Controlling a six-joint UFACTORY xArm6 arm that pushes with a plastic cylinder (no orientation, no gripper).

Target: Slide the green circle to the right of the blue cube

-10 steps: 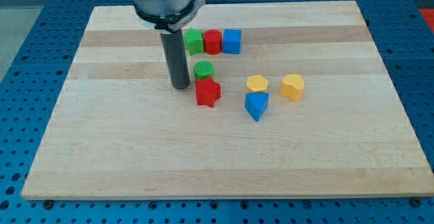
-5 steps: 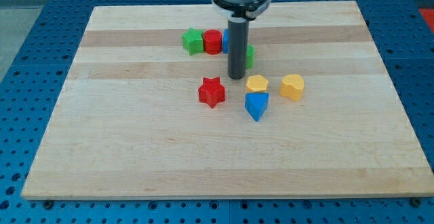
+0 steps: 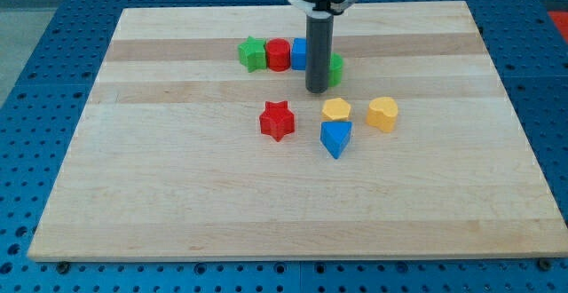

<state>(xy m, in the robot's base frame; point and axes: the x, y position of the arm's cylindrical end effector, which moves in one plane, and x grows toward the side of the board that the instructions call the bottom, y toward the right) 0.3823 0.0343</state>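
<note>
Although the rod hides most of it, the green circle (image 3: 336,68) peeps out on the right side of the rod, just right of the blue cube (image 3: 300,53) and a touch nearer than it. My tip (image 3: 317,90) sits on the board (image 3: 160,186) close against the circle's left, near edge, with the cube just behind the rod on the far left. The arm carries no pincer, only the rod, so nothing opens or closes; it can only shove. From the tip, the circle lies to the right and slightly farther off, so a push would send it right and away. It looks close to its place already; a small nudge toward the far side might line it up with the row of green star (image 3: 252,53), red block (image 3: 279,54) and cube.
</note>
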